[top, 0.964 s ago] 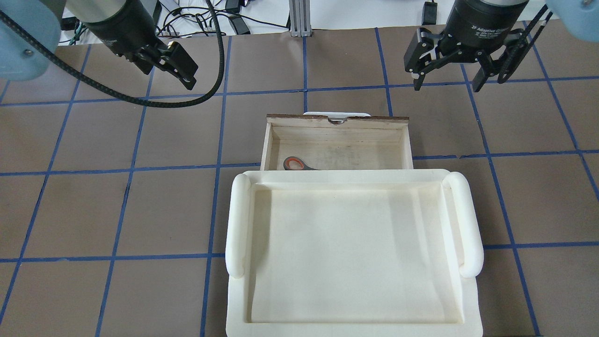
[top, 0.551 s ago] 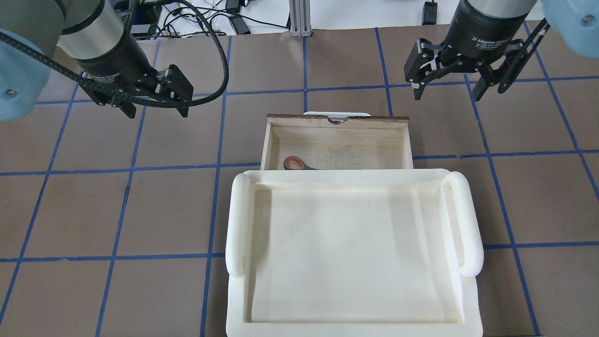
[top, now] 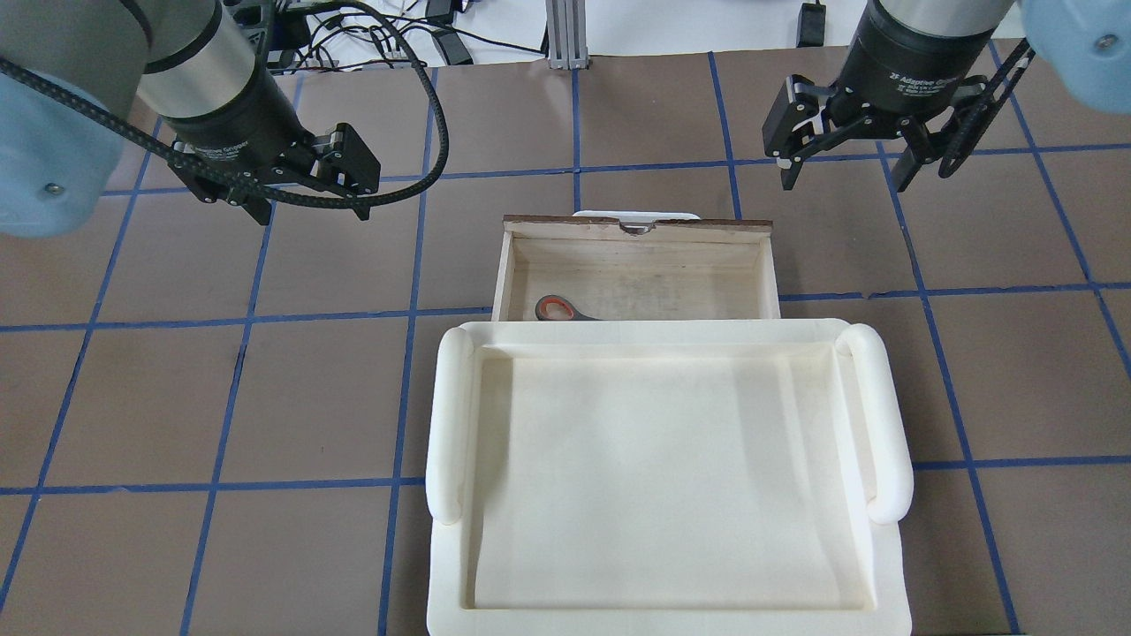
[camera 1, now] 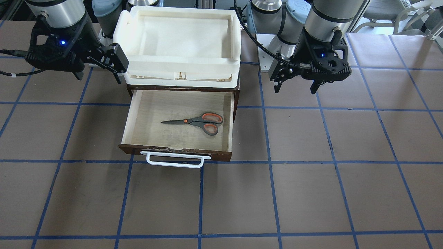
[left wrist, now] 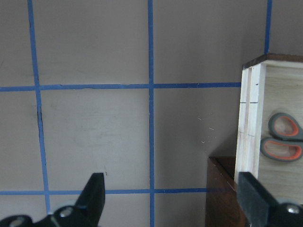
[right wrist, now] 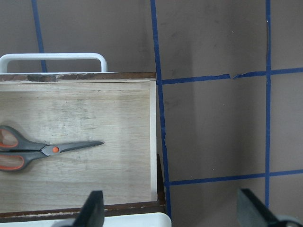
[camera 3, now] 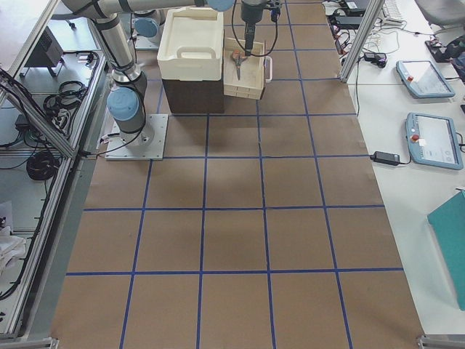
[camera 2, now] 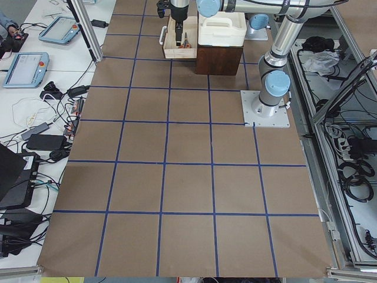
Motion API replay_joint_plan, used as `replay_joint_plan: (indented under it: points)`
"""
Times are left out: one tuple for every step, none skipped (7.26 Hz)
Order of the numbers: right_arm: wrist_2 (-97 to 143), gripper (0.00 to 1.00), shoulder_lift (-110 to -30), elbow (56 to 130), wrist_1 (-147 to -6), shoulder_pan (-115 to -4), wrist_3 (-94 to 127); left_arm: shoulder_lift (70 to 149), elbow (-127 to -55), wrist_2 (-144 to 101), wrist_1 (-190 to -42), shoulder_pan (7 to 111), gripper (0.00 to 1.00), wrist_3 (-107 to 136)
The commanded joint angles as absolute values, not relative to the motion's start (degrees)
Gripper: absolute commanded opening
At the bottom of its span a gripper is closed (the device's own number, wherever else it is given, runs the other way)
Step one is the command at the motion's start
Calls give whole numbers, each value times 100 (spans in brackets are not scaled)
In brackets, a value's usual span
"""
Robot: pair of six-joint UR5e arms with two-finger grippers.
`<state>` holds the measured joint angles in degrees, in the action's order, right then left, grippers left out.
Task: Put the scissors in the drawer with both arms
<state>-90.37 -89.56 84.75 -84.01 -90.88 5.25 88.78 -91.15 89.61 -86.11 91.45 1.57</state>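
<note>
The scissors point(camera 1: 197, 121) lie flat inside the open drawer point(camera 1: 155, 114), handles towards my left side. In the overhead view only one handle loop of the scissors point(top: 557, 308) shows in the drawer point(top: 636, 265); the tray hides the rest. My left gripper point(top: 311, 212) is open and empty, above the table to the left of the drawer. My right gripper point(top: 844, 181) is open and empty, above the table beyond the drawer's right front corner. The right wrist view shows the scissors point(right wrist: 47, 150) and the drawer point(right wrist: 118, 123). The left wrist view shows the scissors' handles point(left wrist: 284, 137).
A white foam tray point(top: 645, 331) sits on top of the dark brown cabinet that the drawer slides out of. The drawer's white bar handle point(camera 1: 174, 162) points away from me. Blue tape lines grid the brown table.
My left gripper has moved nearer to me and turned so both fingers show spread open. The right gripper has hardly moved. The scissors stay put.
</note>
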Motion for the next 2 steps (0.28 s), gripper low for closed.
replay_joint_plan:
  points:
    - [-9044, 100, -8956, 8499, -8411, -9088, 527, 8877, -9106, 8974, -8525, 9141, 100, 193]
    - [-9070, 100, -8956, 8499, -8411, -9079, 527, 8877, -9097, 8974, -8473, 9141, 100, 176]
